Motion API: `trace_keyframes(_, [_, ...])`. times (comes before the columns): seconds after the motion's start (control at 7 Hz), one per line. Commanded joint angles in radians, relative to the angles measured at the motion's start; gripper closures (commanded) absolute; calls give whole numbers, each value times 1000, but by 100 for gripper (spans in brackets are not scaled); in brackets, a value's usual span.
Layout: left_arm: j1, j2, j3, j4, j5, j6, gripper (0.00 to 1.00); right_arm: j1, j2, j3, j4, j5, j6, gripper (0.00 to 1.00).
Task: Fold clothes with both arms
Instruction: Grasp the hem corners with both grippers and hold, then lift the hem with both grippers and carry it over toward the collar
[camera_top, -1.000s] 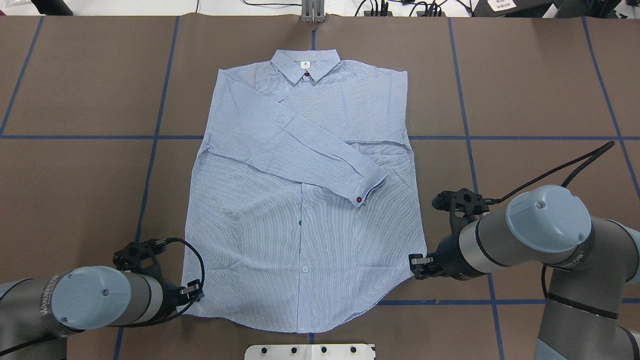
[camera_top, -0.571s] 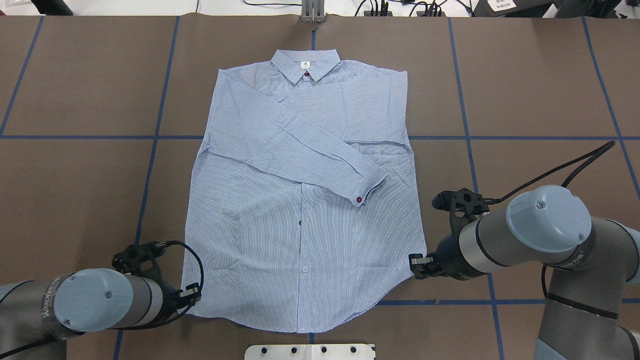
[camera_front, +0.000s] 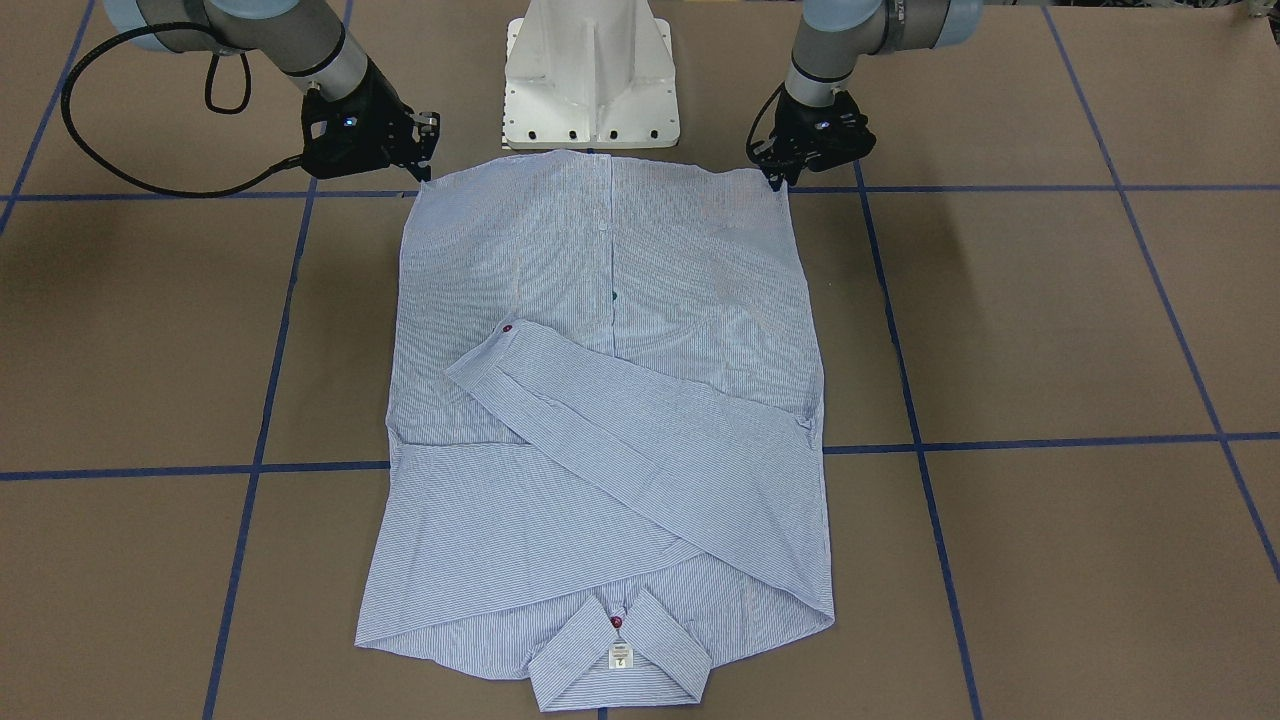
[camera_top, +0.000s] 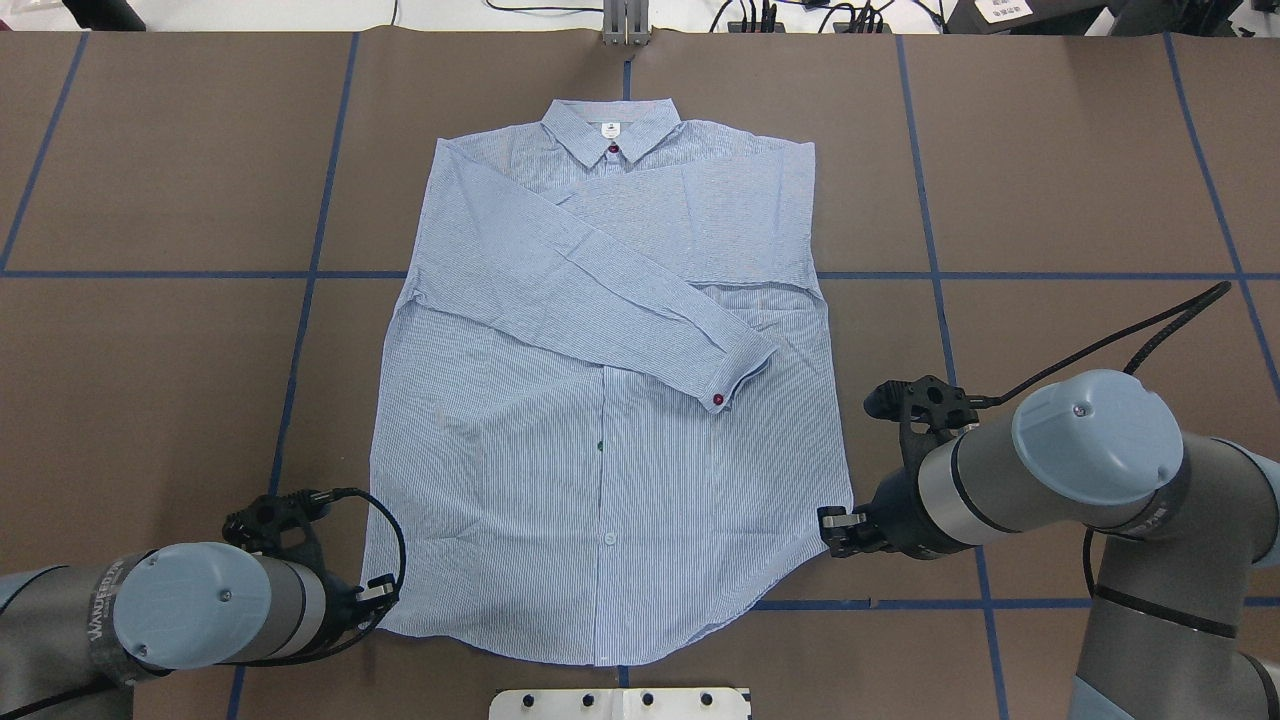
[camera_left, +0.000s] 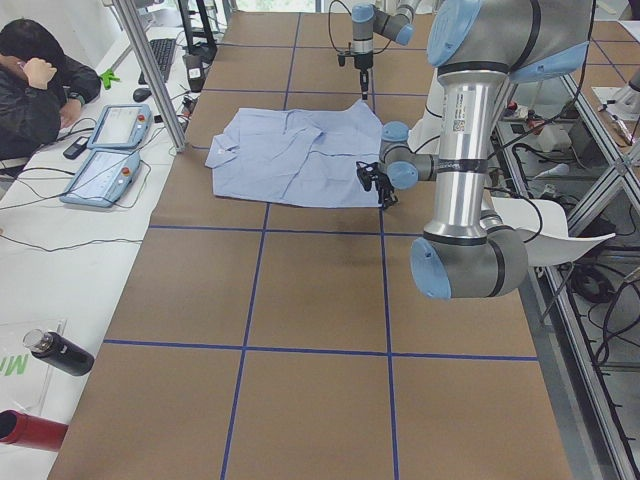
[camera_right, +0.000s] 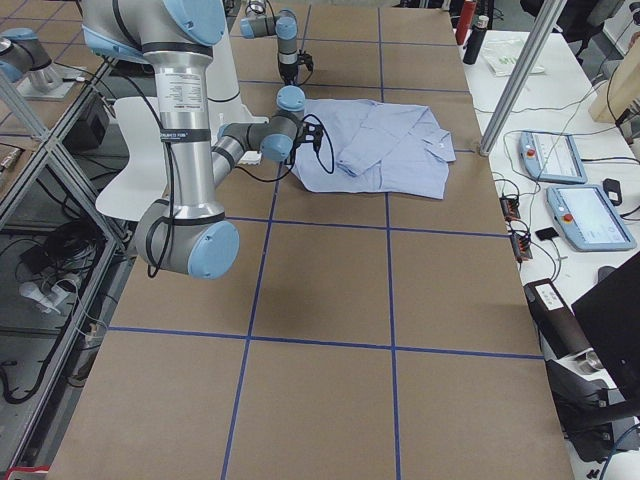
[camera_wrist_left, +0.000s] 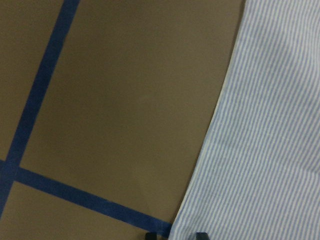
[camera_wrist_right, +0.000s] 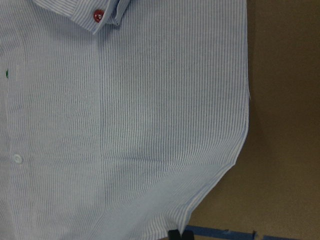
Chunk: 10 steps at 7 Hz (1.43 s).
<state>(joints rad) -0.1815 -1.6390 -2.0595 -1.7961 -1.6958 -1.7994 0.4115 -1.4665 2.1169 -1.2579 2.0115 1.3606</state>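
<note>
A brown desk (camera_top: 1050, 150) crossed by blue tape lines (camera_top: 310, 270) is seen in every view. Only the exterior left view takes in a seated person (camera_left: 35, 90) at a side bench, and only the front-facing view shows the whole white base (camera_front: 592, 75).

The shirt (camera_top: 600, 480) is laid flat mid-desk, buttoned front up, with the collar (camera_top: 570, 125) at the far edge and the hem toward the robot. It is light blue with fine white stripes. One sleeve (camera_top: 600, 290) is folded slantwise across the chest, and the other is laid straight across beneath it.

The left arm (camera_top: 190, 605) is set at the hem's left corner and the right arm (camera_top: 1050, 470) at the hem's right corner.

A white label (camera_top: 609, 129) is sewn inside the collar, and a red button (camera_top: 718, 400) is carried on the cuff. A white placket button (camera_wrist_right: 17, 158) is shown close only by the right wrist view.

In the left wrist view, two dark fingertips (camera_wrist_left: 201, 234) are held apart with the hem's edge between them, so the left jaws are parted. The right jaws are closed.
</note>
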Motion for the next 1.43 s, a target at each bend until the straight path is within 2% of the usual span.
trace_keyframes(0.0, [7, -2, -1, 3, -2, 0, 81, 4, 0, 0, 0, 1, -1, 100])
trace_keyframes(0.29, [8, -5, -4, 3, -5, 0, 100, 7, -2, -2, 0, 1, -3, 100])
trace_keyframes(0.57, [5, 4, -72, 23, -5, 2, 100, 10, -2, 0, 0, 7, -3, 100])
trace_keyframes(0.71, [2, 5, -121, 76, -5, 14, 100, 19, 1, 2, 2, 30, -12, 100])
trace_keyframes(0.86, [-1, 4, -192, 160, -19, 18, 100, 35, 18, 11, 2, 79, -12, 100])
trace_keyframes(1.0, [-1, -4, -235, 217, -75, 18, 100, 50, 8, 52, 2, 126, -12, 100])
trace_keyframes(1.29, [10, -39, -246, 222, -108, 18, 100, 58, -37, 113, 2, 212, -11, 100])
